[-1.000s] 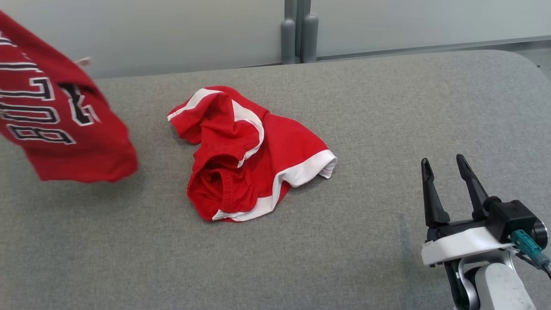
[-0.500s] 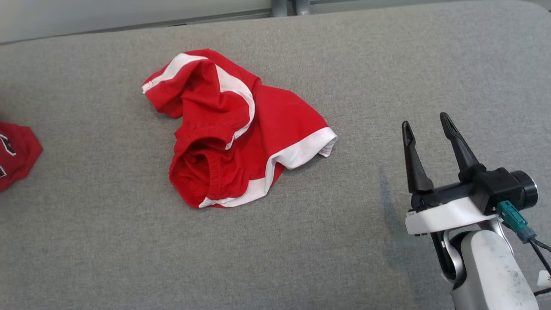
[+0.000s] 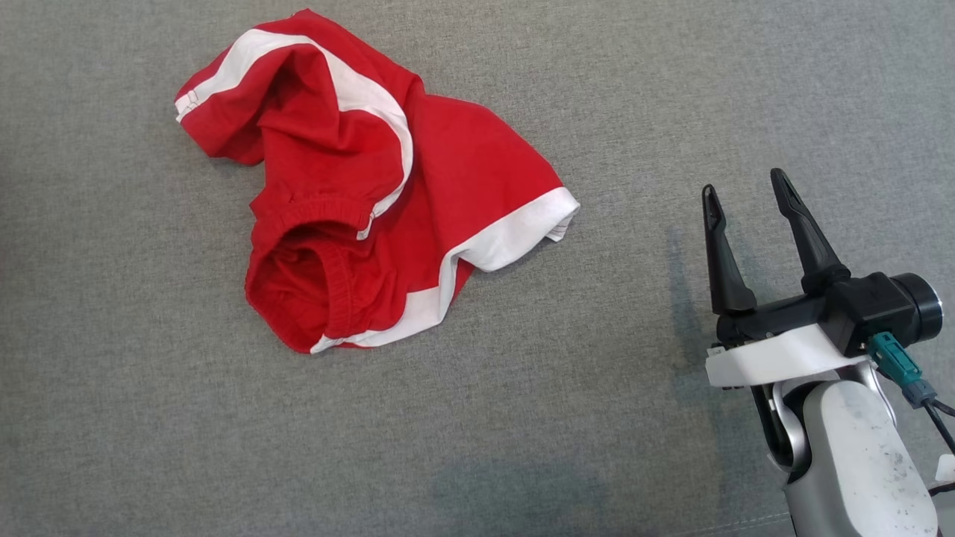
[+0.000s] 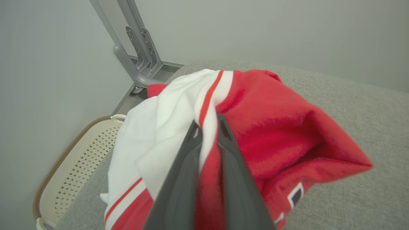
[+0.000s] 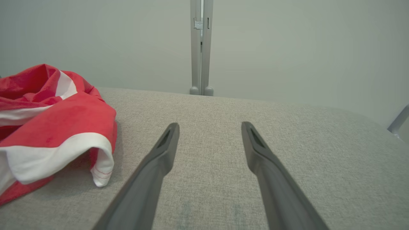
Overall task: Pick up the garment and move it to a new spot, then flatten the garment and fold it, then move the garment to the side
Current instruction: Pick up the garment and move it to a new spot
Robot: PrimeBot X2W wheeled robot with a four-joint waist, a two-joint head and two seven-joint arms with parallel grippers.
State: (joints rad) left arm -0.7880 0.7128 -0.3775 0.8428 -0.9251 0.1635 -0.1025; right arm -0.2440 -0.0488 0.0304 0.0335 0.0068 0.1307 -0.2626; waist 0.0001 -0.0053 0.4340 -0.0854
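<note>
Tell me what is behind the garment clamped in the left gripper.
Behind the garment, in the left wrist view: a cream perforated basket, a grey metal post and the grey surface. The edge of the surface hides the rest of the basket.

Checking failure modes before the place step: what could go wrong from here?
1. The left gripper pinches just a narrow fold of the jersey; the bunched rest could pull it free.
2. The red shorts lie crumpled on the table; the jersey might land on them and tangle.

Crumpled red shorts (image 3: 462,171) on grey cushion (image 3: 597,418), right jaws spread open
</note>
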